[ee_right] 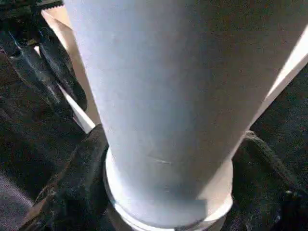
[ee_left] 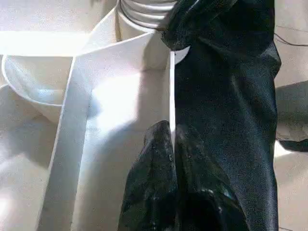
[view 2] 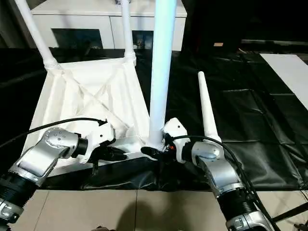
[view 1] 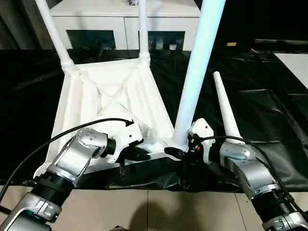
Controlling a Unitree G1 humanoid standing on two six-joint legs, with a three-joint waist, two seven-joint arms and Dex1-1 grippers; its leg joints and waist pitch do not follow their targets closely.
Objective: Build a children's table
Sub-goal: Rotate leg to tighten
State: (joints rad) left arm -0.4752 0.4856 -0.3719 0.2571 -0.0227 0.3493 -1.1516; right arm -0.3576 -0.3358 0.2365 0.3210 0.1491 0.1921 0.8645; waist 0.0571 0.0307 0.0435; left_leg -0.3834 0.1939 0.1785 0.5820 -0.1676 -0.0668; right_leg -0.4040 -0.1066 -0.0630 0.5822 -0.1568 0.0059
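Note:
The children's table lies upside down on a black sheet. Its white tabletop [view 1: 115, 91] shows its ribbed underside. Two legs [view 1: 55, 36] [view 1: 143, 29] stand upright in the far corner sockets. A third leg [view 1: 199, 62] rises from the near right corner, and my right gripper [view 1: 179, 151] is shut around its base collar [ee_right: 168, 192], one black finger [ee_right: 72, 183] on each side. My left gripper [view 1: 144, 154] is shut on the tabletop's thin near rim [ee_left: 172, 86], which stands pinched between its fingers [ee_left: 154, 183]. A fourth leg [view 1: 225, 108] lies loose on the sheet to the right.
The black sheet [view 1: 269, 110] covers a raised work surface and ends just in front of my arms, with beige floor tiles [view 1: 159, 211] below. A white cabinet [view 1: 125, 19] with glass fronts stands behind the tabletop. A white panel [view 1: 296, 62] lies at the far right.

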